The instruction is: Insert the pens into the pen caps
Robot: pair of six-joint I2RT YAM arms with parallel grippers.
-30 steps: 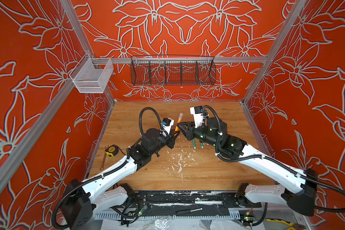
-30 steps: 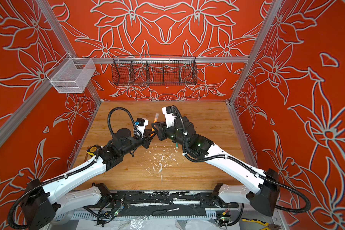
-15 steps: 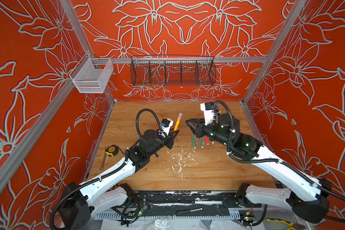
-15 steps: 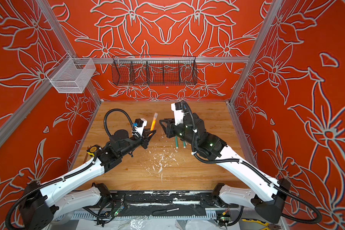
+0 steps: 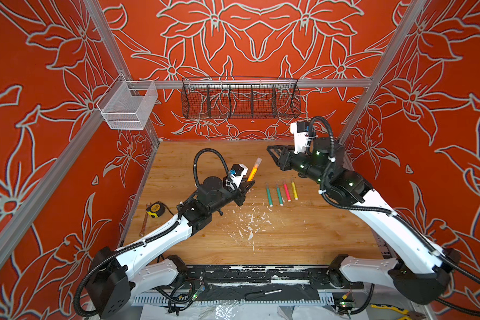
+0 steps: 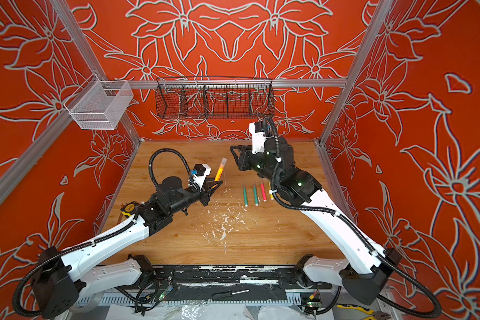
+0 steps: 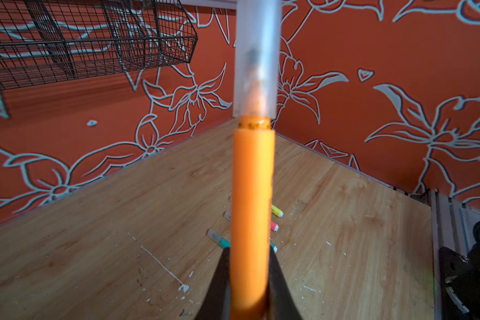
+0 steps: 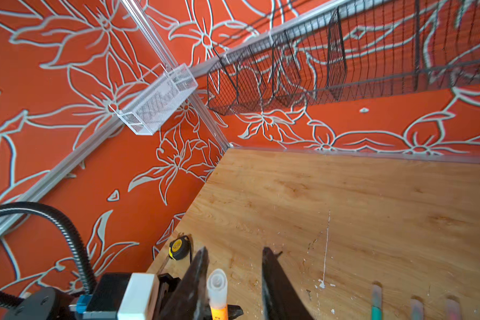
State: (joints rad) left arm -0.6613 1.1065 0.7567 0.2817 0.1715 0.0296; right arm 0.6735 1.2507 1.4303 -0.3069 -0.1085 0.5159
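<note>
The left gripper [image 5: 246,186] is clamped tight on the lower end of the orange pen [image 5: 251,174]. The pen tilts up toward the bench's [image 5: 302,238] back edge, with a clear pen cap [image 5: 257,162] seated over its tip. The right gripper [image 5: 270,149] hangs above the back of the bench, right of centre, its jaws apart and empty, a short way from the capped pen.

Right of centre, a teal pen [image 5: 268,196], a second teal pen [image 5: 279,196], a pink pen [image 5: 286,191] and a yellow pen [image 5: 294,191] lie side by side, with clear caps [image 8: 376,292] on their far ends. The right wrist overhangs the row's far end. White paint flecks [image 5: 250,223] dot the centre, and a tape measure [image 5: 155,208] sits by the left edge.

The left arm [image 5: 161,238] stretches low from the front left corner. The right arm [image 5: 394,221] climbs from the front right corner, its wrist raised and turned leftward.
</note>
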